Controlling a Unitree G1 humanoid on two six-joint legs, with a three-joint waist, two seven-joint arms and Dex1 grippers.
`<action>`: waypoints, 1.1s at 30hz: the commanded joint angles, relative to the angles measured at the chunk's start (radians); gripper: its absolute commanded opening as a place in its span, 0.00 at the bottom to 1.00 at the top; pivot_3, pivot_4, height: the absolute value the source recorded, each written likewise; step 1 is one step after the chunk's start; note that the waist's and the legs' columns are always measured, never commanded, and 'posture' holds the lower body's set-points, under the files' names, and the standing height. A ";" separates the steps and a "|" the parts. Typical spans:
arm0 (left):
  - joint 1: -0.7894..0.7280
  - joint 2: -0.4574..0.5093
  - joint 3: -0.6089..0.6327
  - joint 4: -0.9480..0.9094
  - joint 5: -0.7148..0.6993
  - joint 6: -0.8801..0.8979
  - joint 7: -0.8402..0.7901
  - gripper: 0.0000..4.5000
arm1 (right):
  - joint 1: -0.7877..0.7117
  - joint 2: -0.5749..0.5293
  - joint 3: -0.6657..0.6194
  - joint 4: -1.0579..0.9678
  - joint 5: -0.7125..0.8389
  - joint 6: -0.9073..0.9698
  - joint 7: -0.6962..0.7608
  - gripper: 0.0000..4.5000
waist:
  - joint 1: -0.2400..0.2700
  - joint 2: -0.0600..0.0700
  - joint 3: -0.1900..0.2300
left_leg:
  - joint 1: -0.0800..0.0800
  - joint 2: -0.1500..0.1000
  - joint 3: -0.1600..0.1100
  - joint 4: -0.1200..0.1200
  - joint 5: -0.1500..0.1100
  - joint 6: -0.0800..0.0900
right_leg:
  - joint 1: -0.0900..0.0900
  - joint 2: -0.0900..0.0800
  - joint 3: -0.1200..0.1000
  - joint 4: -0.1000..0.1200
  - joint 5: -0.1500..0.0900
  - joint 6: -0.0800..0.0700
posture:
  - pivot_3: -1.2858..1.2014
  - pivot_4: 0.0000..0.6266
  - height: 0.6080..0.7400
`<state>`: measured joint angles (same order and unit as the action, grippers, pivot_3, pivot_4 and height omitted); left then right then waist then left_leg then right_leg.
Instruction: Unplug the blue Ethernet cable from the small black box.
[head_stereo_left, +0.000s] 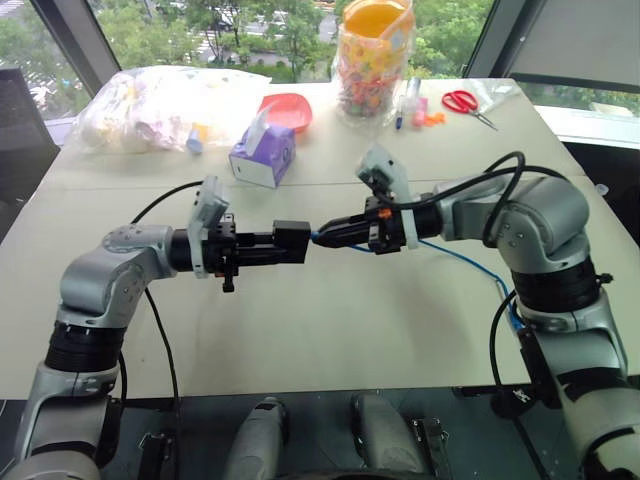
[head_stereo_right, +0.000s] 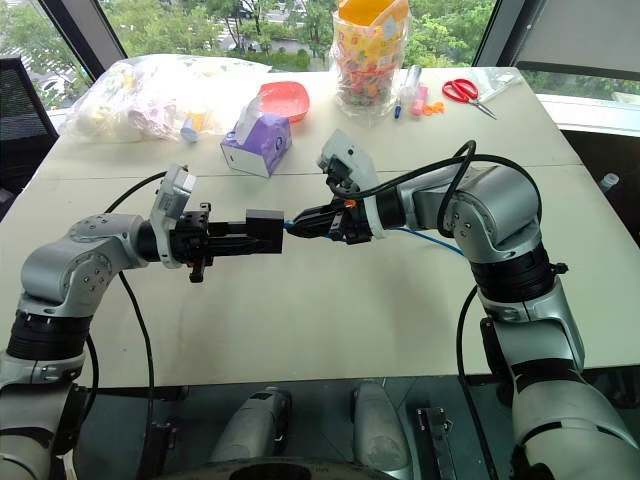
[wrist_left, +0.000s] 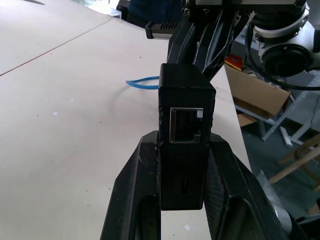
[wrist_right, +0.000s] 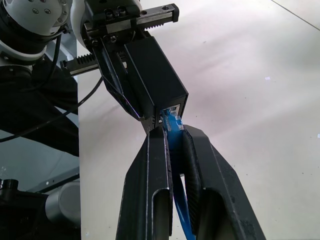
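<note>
- Held above the worktop (head_stereo_left: 330, 330), the small black box (head_stereo_left: 291, 241) sits clamped between my left fingers (head_stereo_left: 262, 247).
- My right fingers (wrist_right: 150, 165) are closed on the blue Ethernet cable (wrist_right: 176, 150) at its plug, right against the box's port.
- Cable trails away across the worktop toward my right.

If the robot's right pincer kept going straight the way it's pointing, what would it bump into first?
Most likely the small black box. The right pincer, shut on the blue Ethernet cable, points right at the box's face, which the left pincer holds up just ahead of it.
</note>
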<state>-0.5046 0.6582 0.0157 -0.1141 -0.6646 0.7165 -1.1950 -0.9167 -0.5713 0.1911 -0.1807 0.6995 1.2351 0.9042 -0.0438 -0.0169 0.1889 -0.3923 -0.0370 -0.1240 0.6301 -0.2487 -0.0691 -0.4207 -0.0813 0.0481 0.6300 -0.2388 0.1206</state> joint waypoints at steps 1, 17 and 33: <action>0.001 0.001 0.007 -0.045 -0.022 -0.004 0.000 0.11 | -0.028 -0.002 0.009 -0.022 0.000 -0.014 0.011 0.01 | 0.000 0.000 0.000 | 0.000 0.000 0.000 0.000 0.000 0.000 | 0.000 0.000 0.000 0.000 0.000 0.000 | 0.52 0.24 1.00; 0.012 0.128 0.030 -0.010 -0.023 -0.002 -0.109 0.11 | 0.140 -0.241 0.121 0.086 -0.164 -0.186 0.160 0.01 | -0.001 -0.001 0.001 | 0.000 0.000 0.001 0.000 0.000 0.000 | 0.000 0.000 0.000 -0.001 0.000 0.000 | 0.52 0.24 1.00; -0.003 -0.254 -0.075 0.341 0.378 -0.576 0.276 0.11 | 0.205 -0.020 -0.132 0.101 -0.323 -0.256 -0.293 0.99 | 0.029 -0.001 0.000 | -0.002 0.000 0.002 0.000 0.000 0.000 | -0.002 -0.001 0.001 -0.001 0.000 0.000 | 0.52 0.24 1.00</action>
<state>-0.4872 0.4133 -0.0665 0.2209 -0.3021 0.1960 -0.9355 -0.7098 -0.5801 0.1074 -0.0176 0.3614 0.9604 0.6237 -0.0148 -0.0181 0.1893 -0.3941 -0.0374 -0.1223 0.6303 -0.2486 -0.0691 -0.4229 -0.0819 0.0491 0.6295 -0.2383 0.1205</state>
